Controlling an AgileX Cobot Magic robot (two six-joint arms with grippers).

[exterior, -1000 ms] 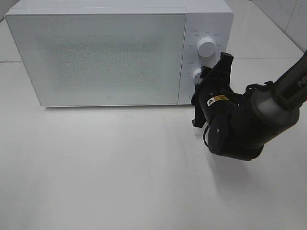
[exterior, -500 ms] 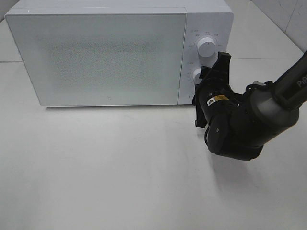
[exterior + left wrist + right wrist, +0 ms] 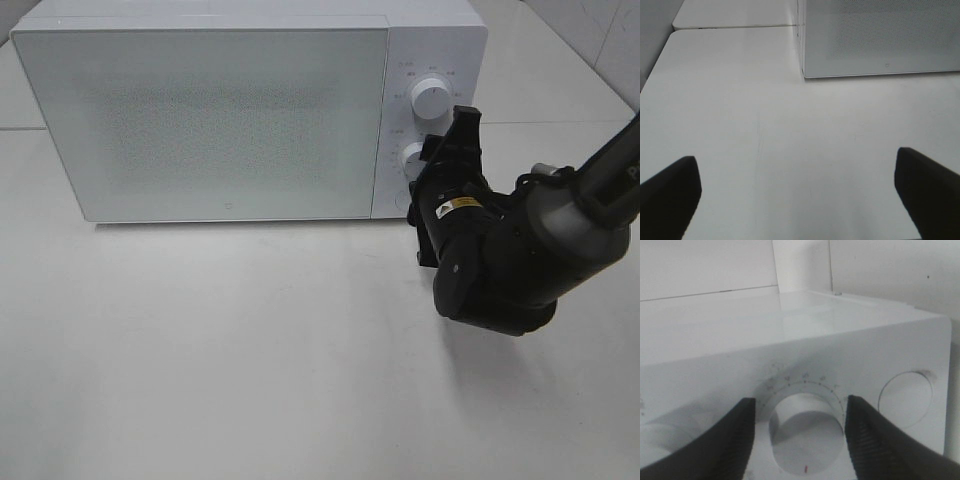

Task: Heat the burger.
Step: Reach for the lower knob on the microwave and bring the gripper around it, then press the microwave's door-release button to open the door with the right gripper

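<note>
Microwave door (image 3: 200,110) shut; right hand (image 3: 800,402) straddles lower knob (image 3: 807,427), grip unclear; left hand (image 3: 796,157) released.

Yellow warning label (image 3: 458,207), black triangle sign, on right claw (image 3: 800,405) housing; wording, microwave dial markings (image 3: 802,383) illegible.

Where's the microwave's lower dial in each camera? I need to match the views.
Exterior high: the lower dial sits right of the door, under the upper dial, with the right gripper up against it.
Left wrist: not in it; only a front corner of the microwave shows.
Right wrist: the lower dial is mid-picture, between the jaws.
Shared landmark: the white microwave body.
</note>
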